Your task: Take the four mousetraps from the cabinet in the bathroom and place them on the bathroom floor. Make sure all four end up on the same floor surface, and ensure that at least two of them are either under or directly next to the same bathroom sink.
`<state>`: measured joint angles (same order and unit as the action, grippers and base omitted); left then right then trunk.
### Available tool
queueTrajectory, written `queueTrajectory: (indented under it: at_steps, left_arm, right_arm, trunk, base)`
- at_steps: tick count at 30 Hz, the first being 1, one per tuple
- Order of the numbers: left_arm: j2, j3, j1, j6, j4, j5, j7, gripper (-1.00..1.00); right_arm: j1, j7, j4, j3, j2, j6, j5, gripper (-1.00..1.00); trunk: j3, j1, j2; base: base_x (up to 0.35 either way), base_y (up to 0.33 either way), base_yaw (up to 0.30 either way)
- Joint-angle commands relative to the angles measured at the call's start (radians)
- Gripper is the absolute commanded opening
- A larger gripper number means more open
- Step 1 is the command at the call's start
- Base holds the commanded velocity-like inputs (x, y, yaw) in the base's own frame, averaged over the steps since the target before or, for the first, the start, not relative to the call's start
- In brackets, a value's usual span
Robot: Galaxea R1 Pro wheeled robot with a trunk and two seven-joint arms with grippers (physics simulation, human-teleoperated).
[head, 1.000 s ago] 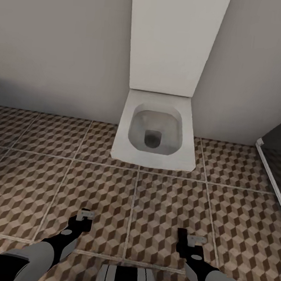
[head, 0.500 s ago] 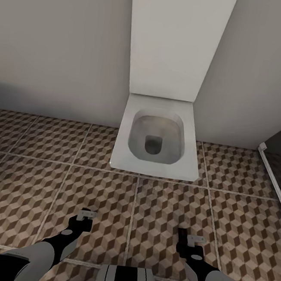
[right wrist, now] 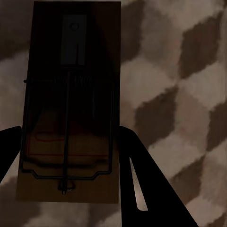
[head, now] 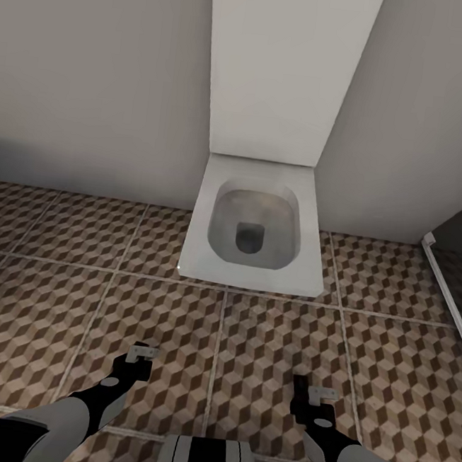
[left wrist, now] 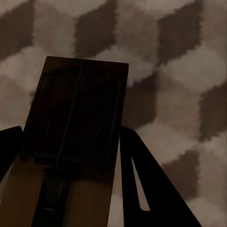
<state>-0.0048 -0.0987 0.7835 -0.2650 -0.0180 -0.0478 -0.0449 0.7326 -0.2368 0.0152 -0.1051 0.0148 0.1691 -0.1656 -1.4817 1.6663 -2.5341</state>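
Head view: robot faces a white toilet (head: 255, 226) set against a pale wall (head: 99, 68), its raised lid (head: 284, 66) leaning back. The bathroom floor (head: 276, 342) of cube-patterned tiles runs from the wall's foot to the near edge of the view. A dark opening with a white frame strip (head: 446, 293) sits at the floor's right edge.

Left gripper (head: 141, 353) and right gripper (head: 319, 395) both hang low over the near floor tiles, well apart from each other, short of the toilet's front edge.

Left wrist view: a mousetrap (left wrist: 75, 142), flat brown wood with a dark wire spring and bar, sits between the two dark fingers, held above the tiles; left pincer is pinching it. Right wrist view: a second mousetrap (right wrist: 71, 109) likewise clamped between the right fingers, wire frame and a small metal plate showing, floor pattern behind.

Progress, as judged: two traps are out of the cabinet and in hand, none seen laid on the floor here. No sink in sight, only the toilet, so the robot probably has to move on to a sink before setting these down. The other two traps are unaccounted for.

Writing: faint red outline on the right trap's board; no legible lettering or brand on anything
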Motion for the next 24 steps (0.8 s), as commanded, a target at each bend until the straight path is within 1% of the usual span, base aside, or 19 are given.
queueTrajectory:
  at_steps: [1,11,24]
  left_arm:
    - [0.000,-0.009,0.001,-0.003,0.001,-0.002,-0.006,-1.00]
    - [0.000,-0.009,0.002,-0.005,0.001,-0.009,-0.006,-1.00]
    - [0.000,-0.009,0.001,-0.007,0.001,-0.012,-0.006,-1.00]
  right_arm:
    - [0.001,-0.002,0.002,-0.008,0.000,0.004,-0.008,-1.00]
    - [0.001,-0.002,0.002,-0.008,-0.001,0.004,-0.008,-1.00]
    - [0.001,-0.002,0.002,-0.008,0.001,0.003,-0.008,-1.00]
  trunk:
    - [-0.001,0.000,0.000]
    - [-0.001,0.000,0.000]
    - [-0.001,0.000,0.000]
  base:
    - [0.000,0.000,-0.003]
    - [0.042,-0.032,-0.001]
    - [0.004,-0.003,0.000]
